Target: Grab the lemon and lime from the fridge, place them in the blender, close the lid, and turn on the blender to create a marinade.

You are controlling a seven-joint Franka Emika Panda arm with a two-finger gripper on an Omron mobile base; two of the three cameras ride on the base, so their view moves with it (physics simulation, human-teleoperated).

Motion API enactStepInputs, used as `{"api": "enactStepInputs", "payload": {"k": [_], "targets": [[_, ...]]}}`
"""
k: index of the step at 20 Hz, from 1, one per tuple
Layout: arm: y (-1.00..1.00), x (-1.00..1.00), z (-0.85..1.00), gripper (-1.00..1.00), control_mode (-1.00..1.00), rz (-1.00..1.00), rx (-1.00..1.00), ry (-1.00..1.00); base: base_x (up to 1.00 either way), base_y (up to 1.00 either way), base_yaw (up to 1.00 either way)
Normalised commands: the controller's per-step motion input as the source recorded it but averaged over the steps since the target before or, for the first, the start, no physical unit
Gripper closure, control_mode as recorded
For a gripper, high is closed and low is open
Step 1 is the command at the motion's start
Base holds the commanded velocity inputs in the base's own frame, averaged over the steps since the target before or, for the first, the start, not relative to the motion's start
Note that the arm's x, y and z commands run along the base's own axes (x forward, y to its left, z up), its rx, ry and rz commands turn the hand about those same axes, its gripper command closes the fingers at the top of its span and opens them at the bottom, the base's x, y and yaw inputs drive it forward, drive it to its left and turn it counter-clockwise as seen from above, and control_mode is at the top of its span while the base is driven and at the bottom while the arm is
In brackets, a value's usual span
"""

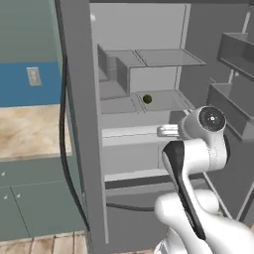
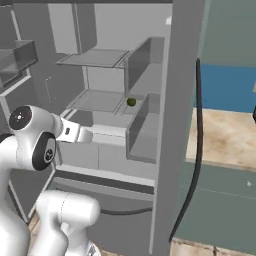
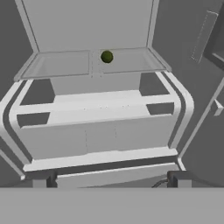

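You face the fridge [image 1: 79,124], a tall grey cabinet standing upright with its long axis vertical and its door swung open to your right, door bins [image 1: 238,54] showing on the inner side. A black cord [image 1: 67,163] hangs along the cabinet's front edge. Inside, an upper shelf [image 1: 168,57] sits above a middle shelf [image 1: 168,100], and pale drawers [image 3: 100,131] lie below, their fronts running crosswise. The lime [image 1: 147,98], a small dark green ball with no distinct long axis, rests on the middle shelf around the middle of its depth, just beside the flat seam between its two panels; open shelf surface lies to its right in the left base view. The gripper [image 3: 109,179] hovers in front of the drawers, below the lime and well apart from it, fingertips [image 3: 177,178] spread wide and holding nothing. Outside the fridge, the table [image 1: 30,129] with a pale stone top sits over teal cabinets [image 1: 34,198], beneath a blue wall carrying a socket plate [image 1: 33,76]. No writing can be read.
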Motion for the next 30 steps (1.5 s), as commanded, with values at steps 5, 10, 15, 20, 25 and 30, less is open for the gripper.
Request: {"api": "enactStepInputs", "payload": {"k": [5, 10, 15, 20, 25, 30], "targets": [[0.00, 0.00, 0.00, -1.00, 1.00, 0.00, 0.00, 0.00, 0.48, 0.23, -0.20], [0.00, 0.00, 0.00, -1.00, 1.00, 0.00, 0.00, 0.00, 0.64, 0.27, -0.14], [0.00, 0.00, 0.00, -1.00, 1.00, 0.00, 0.00, 0.00, 0.62, 0.09, -0.05], [0.00, 0.00, 0.00, -1.00, 1.00, 0.00, 0.00, 0.00, 0.54, 0.00, 0.00], [0.00, 0.40, 0.00, -1.00, -1.00, 0.00, 0.00, 0.00, 0.38, 0.00, 0.00], [0.00, 1.00, 0.12, -1.00, -1.00, 0.00, 0.02, 0.11, 0.00, 0.00, 0.00]]}}
